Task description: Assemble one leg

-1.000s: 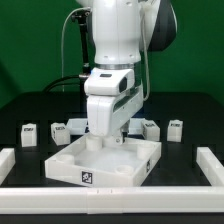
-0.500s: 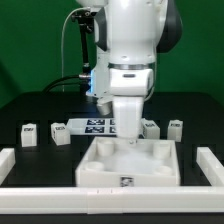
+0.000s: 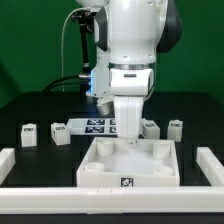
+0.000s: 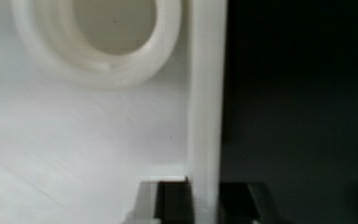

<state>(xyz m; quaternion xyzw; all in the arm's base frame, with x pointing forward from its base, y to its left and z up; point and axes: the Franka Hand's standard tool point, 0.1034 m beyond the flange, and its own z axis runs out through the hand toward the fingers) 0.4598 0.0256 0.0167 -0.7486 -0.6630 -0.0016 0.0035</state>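
Black tabletop ringed by a low white rail, with a green backdrop behind. At centre lies a white square tray with corner sockets. The gripper points straight down at its far wall, and the wrist view shows that wall running between two dark fingers, which look pinched onto it. No leg is held. The nearest leg stands just behind the tray on the exterior view's right, with a second leg farther out. Two more legs stand on the left, beside the marker board. Each looks light, rigid and smooth, probably slippery, so it is best pinched across two flat sides. Open table surrounds them, though the tray wall crowds the nearest one.
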